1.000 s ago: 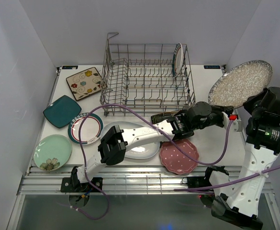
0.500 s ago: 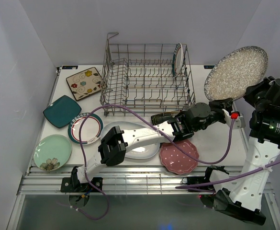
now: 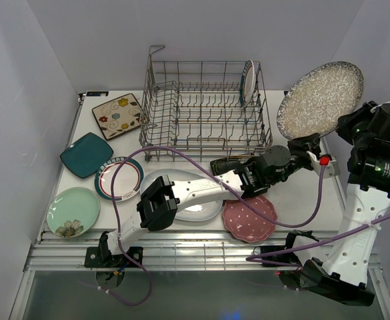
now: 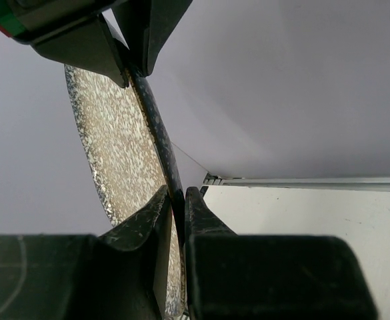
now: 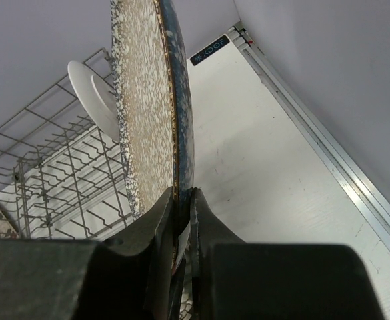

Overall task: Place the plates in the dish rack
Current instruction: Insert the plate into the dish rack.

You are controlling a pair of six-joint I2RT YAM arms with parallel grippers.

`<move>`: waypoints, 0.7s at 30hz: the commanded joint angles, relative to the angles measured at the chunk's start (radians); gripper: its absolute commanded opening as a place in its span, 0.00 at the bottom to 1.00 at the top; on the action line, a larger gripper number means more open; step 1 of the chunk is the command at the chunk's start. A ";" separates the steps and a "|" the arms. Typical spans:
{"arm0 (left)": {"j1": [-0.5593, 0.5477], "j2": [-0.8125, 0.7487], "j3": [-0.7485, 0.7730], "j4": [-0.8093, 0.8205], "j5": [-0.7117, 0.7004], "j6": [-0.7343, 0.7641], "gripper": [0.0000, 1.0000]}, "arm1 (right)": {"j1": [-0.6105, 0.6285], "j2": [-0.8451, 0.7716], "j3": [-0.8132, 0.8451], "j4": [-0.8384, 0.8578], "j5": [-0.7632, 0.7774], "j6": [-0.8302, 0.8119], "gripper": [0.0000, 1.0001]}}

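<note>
A speckled grey round plate (image 3: pixel 320 100) hangs tilted in the air to the right of the dish rack (image 3: pixel 181 142). My left gripper (image 3: pixel 307 141) is shut on its lower rim, and my right gripper (image 3: pixel 345 125) is shut on its right rim. In the left wrist view the plate's dark rim (image 4: pixel 156 127) runs between the left gripper's (image 4: pixel 175 200) fingers. In the right wrist view the plate (image 5: pixel 145 100) stands on edge in the right gripper (image 5: pixel 183 199), with the rack (image 5: pixel 55 173) behind it. A white plate (image 3: pixel 248 82) stands in the rack's back right slot.
On the table lie a cream floral square plate (image 3: pixel 117 115), a teal square plate (image 3: pixel 86 154), a teal-rimmed round plate (image 3: pixel 119 178), a pale green plate (image 3: pixel 73 211), a white oval plate (image 3: pixel 198 207) under the left arm, and a pink dotted plate (image 3: pixel 249 218).
Both grippers have carried the speckled plate up and to the left, closer to the rack's right side. Both grips have held.
</note>
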 commanded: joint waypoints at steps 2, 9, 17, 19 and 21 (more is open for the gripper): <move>0.044 -0.013 0.027 0.085 -0.034 0.020 0.00 | 0.049 -0.036 0.097 0.138 -0.166 0.042 0.08; 0.071 -0.013 0.015 0.088 -0.031 -0.011 0.00 | 0.301 0.014 0.077 0.166 0.108 0.038 0.08; 0.123 -0.061 -0.062 0.094 -0.028 -0.072 0.00 | 0.696 0.161 0.143 0.221 0.490 0.005 0.08; 0.152 -0.076 -0.087 0.100 -0.028 -0.107 0.00 | 0.737 0.196 0.160 0.231 0.525 0.001 0.08; 0.171 -0.097 -0.120 0.103 -0.027 -0.134 0.00 | 0.756 0.220 0.185 0.237 0.571 -0.011 0.08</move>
